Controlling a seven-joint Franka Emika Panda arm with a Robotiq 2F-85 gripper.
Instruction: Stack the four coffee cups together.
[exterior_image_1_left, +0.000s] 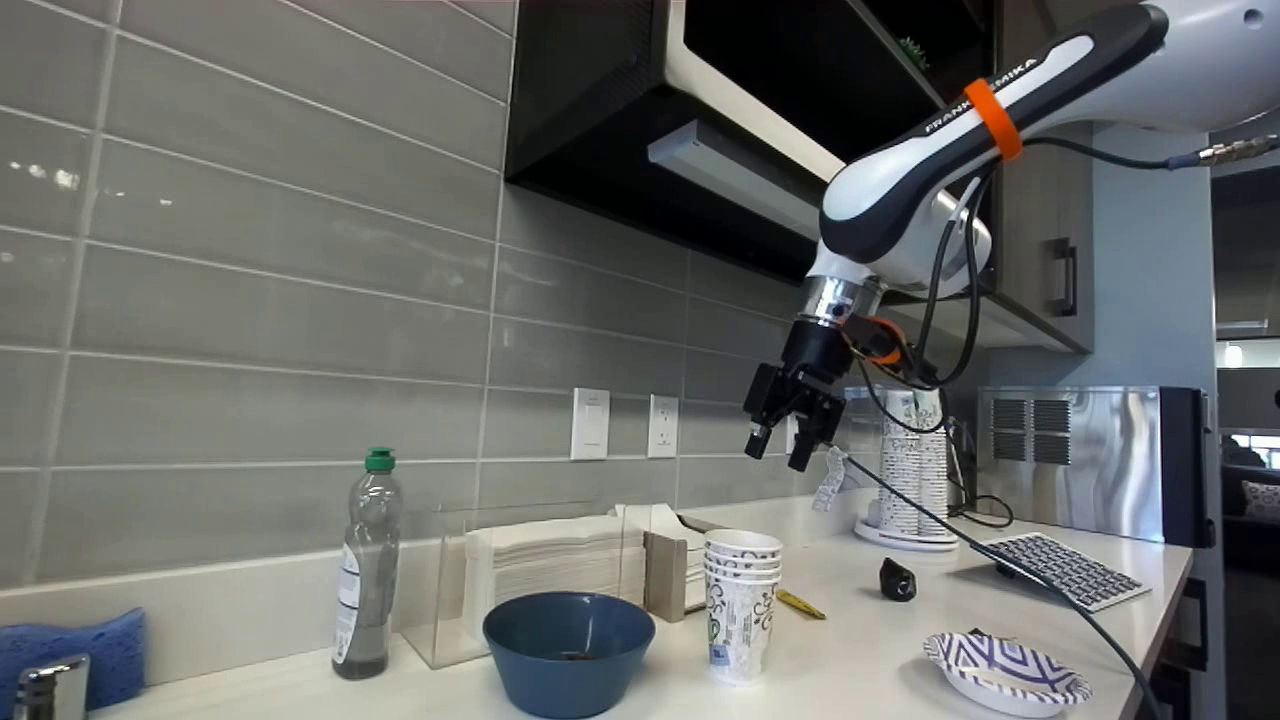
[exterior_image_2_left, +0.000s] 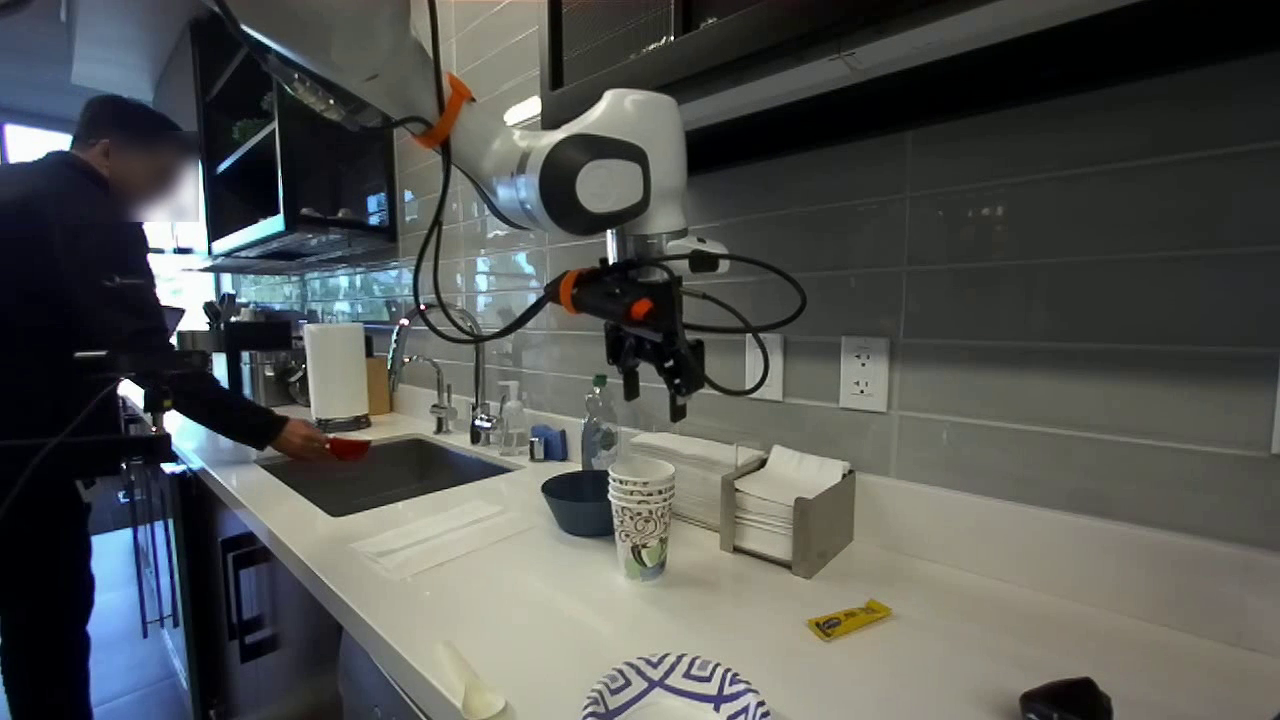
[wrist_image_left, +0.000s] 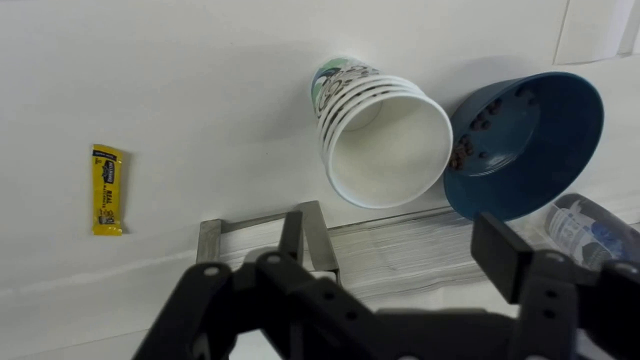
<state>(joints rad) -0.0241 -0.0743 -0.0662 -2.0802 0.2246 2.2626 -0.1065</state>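
The coffee cups (exterior_image_1_left: 742, 615) are white paper cups with dark and greenish print. They stand upright on the counter, nested in one stack with several rims showing. The stack also shows in an exterior view (exterior_image_2_left: 642, 535) and in the wrist view (wrist_image_left: 345, 82), where I look into the top cup. The upper cups are mostly hidden inside the stack. My gripper (exterior_image_1_left: 779, 450) is open and empty, well above the stack and apart from it, in both exterior views (exterior_image_2_left: 655, 400). In the wrist view the jaws (wrist_image_left: 392, 237) are spread wide, with nothing between them.
A blue bowl (exterior_image_1_left: 568, 660) with small brown bits stands close beside the stack. A bottle (exterior_image_1_left: 367, 570), a napkin holder (exterior_image_2_left: 825, 525) and stacked napkins (exterior_image_1_left: 555, 555) line the wall. A yellow packet (wrist_image_left: 107, 190), patterned dish (exterior_image_1_left: 1000, 670) and dark object (exterior_image_1_left: 897, 580) lie nearby. A person (exterior_image_2_left: 90, 290) reaches over the sink.
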